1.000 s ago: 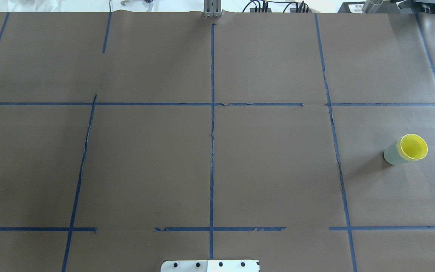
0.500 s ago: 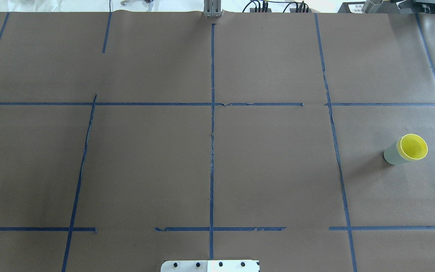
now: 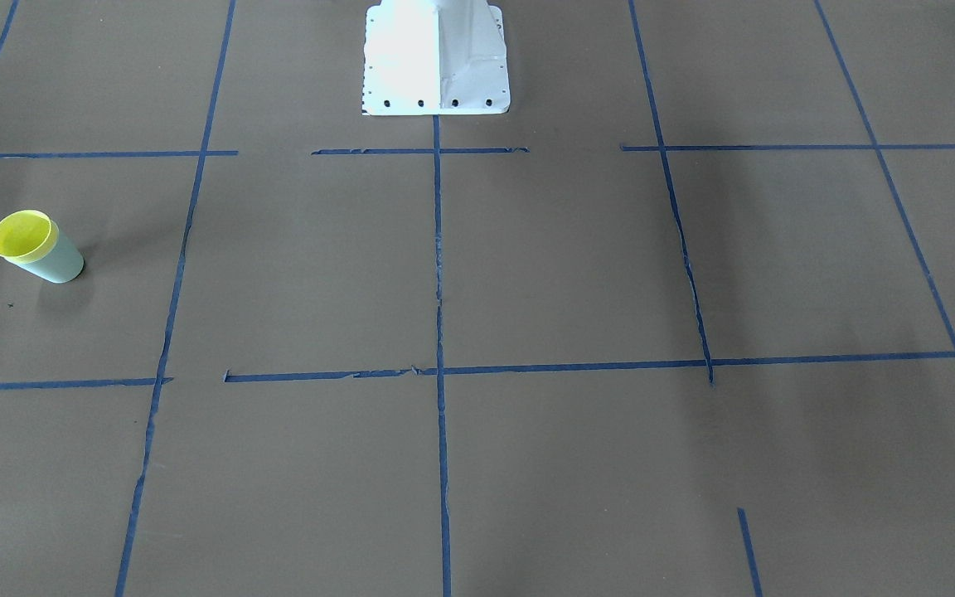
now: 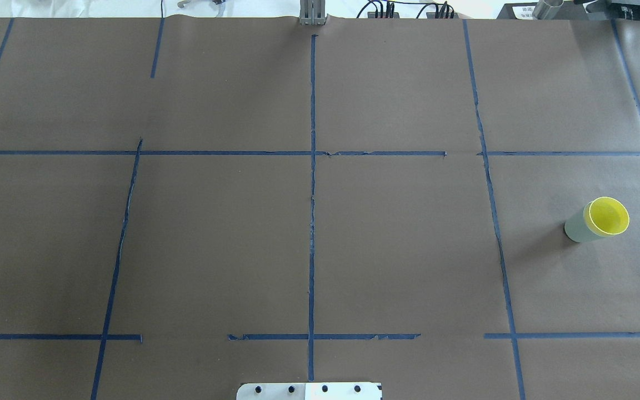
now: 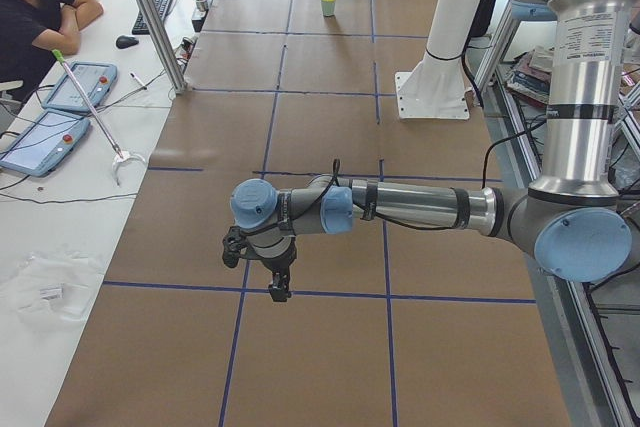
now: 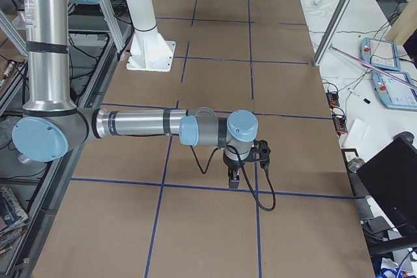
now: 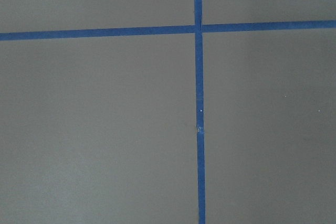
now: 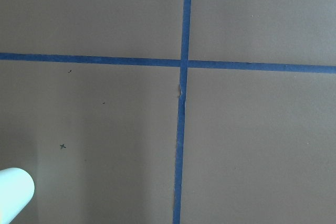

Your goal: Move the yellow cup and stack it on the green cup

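the yellow cup [image 4: 609,216] is being carried inside the green cup [image 4: 574,230], only its rim and inner wall showing above the green wall, and the pair is standing upright on the brown table [image 4: 409,250] at the robot's right end, between blue tape lines [image 4: 311,222]. nothing is being pressed against either cup. the left gripper [image 5: 279,292] is being held low over the table at the opposite end, well apart from the cups, fingers pointing down. the right gripper [image 6: 234,180] is being held just above a tape line at the cups' end. both are being shown from the side only, so their opening cannot be told; nothing is being seen between the fingers.
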You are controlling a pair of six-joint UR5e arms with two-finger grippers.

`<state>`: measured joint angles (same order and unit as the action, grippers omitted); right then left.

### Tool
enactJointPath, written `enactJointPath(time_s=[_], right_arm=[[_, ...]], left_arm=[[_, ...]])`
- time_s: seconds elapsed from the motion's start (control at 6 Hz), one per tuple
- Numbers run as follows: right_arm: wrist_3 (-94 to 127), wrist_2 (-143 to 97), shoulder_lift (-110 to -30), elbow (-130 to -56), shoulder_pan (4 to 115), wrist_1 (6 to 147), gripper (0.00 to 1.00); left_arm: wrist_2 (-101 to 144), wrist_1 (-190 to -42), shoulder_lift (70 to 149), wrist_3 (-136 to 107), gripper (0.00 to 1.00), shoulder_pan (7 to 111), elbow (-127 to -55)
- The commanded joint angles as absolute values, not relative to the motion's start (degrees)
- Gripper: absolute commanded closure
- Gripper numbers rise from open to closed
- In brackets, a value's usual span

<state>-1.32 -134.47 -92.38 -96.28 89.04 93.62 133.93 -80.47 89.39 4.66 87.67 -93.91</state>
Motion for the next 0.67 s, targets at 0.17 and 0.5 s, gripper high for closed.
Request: enactJointPath(time_s=[0.17, 0.5], right_arm=[[-1.32, -134.39, -92.46, -96.24, 89.03, 93.60, 0.00], [-1.32, -134.30, -92.46, -96.24, 89.03, 93.60, 0.00]], left_arm=[[133.51, -80.51, 89.38, 4.66, 0.00, 87.71, -93.78], [133.51, -80.51, 89.38, 4.66, 0.00, 87.63, -93.95]])
